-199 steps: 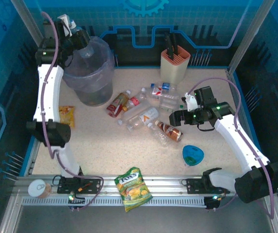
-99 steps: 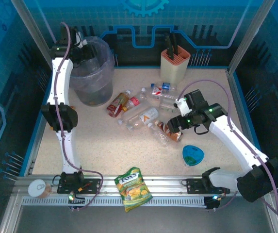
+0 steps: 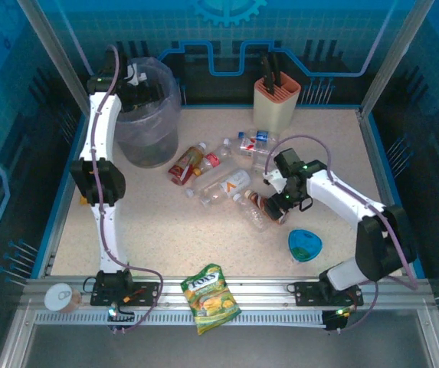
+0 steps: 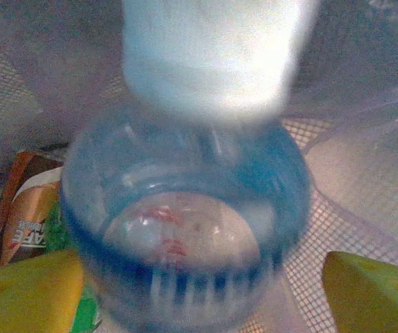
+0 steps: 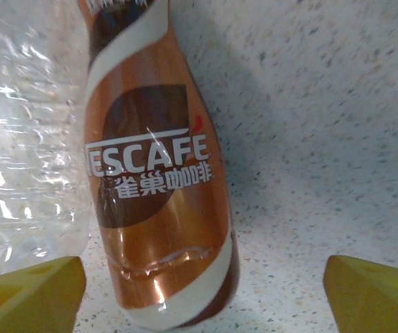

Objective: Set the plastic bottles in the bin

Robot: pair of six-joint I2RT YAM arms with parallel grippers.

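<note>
My left gripper [image 3: 142,90] hangs over the bin [image 3: 149,126], a round grey wastebasket with a crinkled liner. In the left wrist view it [image 4: 199,302] is open, and a blurred clear bottle with a white cap [image 4: 185,201] is loose between the yellow fingers [image 4: 25,295], above the bin's mesh floor. A brown coffee bottle [image 4: 25,215] lies inside the bin. My right gripper [image 3: 282,201] is open and low over a brown Nescafe bottle [image 5: 157,208] lying on the table, which sits between its fingers [image 5: 372,291] untouched. More plastic bottles [image 3: 225,186] lie at mid-table.
A crushed clear bottle [image 5: 25,139] lies against the Nescafe bottle. A peach knife holder [image 3: 276,100] stands at the back. A blue bowl [image 3: 305,245] sits near the right arm, a green snack bag [image 3: 211,297] at the front edge, a tin can [image 3: 62,297] front left.
The left gripper has opened over the bin and let go of the clear bottle. The right gripper has come down until its fingers stand on either side of the brown bottle.
</note>
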